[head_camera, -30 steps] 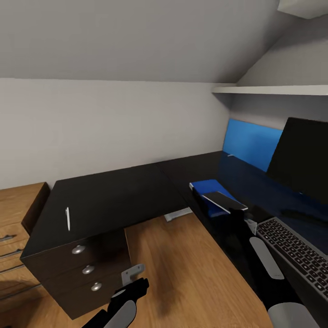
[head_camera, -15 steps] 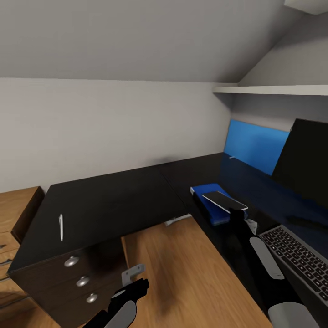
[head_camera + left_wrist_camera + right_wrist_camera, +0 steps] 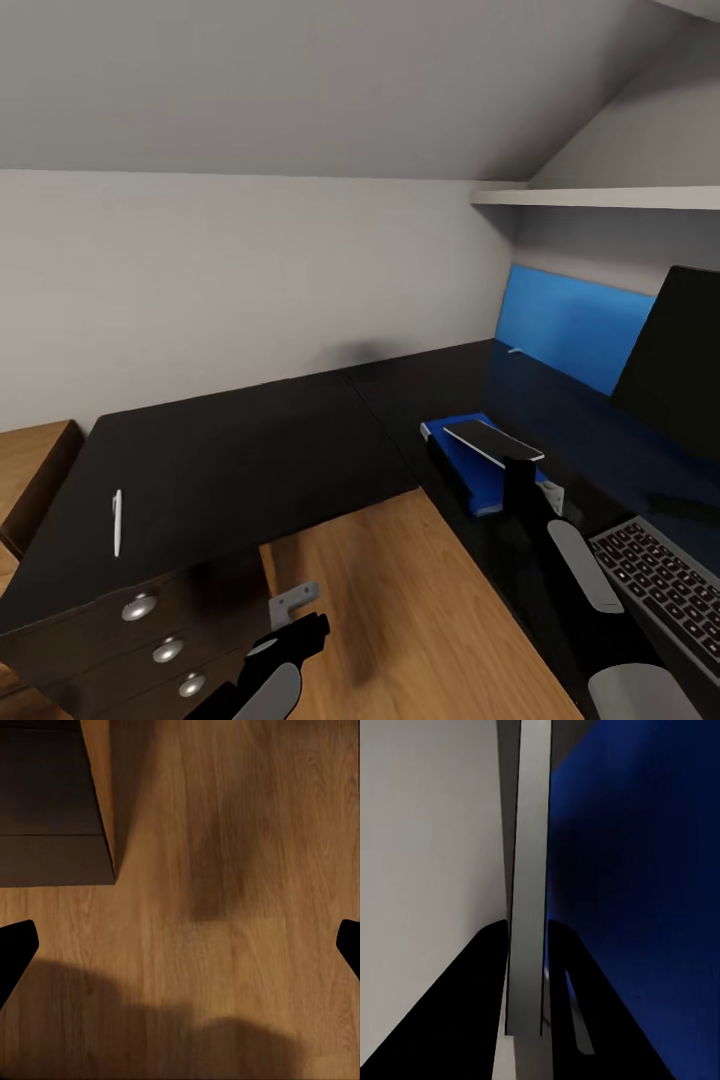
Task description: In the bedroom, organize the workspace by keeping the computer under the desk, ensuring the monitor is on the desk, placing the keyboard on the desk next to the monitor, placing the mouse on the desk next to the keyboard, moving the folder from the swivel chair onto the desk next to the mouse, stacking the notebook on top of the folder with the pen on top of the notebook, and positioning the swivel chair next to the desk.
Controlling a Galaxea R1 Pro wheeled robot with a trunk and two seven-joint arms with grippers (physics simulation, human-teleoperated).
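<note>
On the bench, right wing: the folder (image 3: pixel 478 462) lies flat on the black bench (image 3: pixel 250 450), in front of the blue rear panel (image 3: pixel 570 325).
Notebook: the notebook (image 3: pixel 492 440) is held above the folder, tilted; whether it touches the folder I cannot tell.
Right end effector: the right end effector (image 3: pixel 520 468) is closed on the near edge of the notebook (in the right wrist view the two fingers (image 3: pixel 472 1005) clamp the thin pale edge of the notebook (image 3: pixel 529 870), blue surface beside it).
Left end effector: the left end effector (image 3: pixel 296 612) hangs low over the wooden floor (image 3: pixel 400 600), holding nothing; in the left wrist view the two dark fingertips (image 3: pixel 15 949) stand far apart.
Pen: the pen (image 3: pixel 117 521) lies on the left wing of the bench, above the drawer unit (image 3: pixel 150 640), well apart from the folder.
Monitor: the monitor (image 3: pixel 675 360) stands at the right edge.
Keyboard: the keyboard (image 3: pixel 660 585) lies in front of the monitor, near the right arm.
</note>
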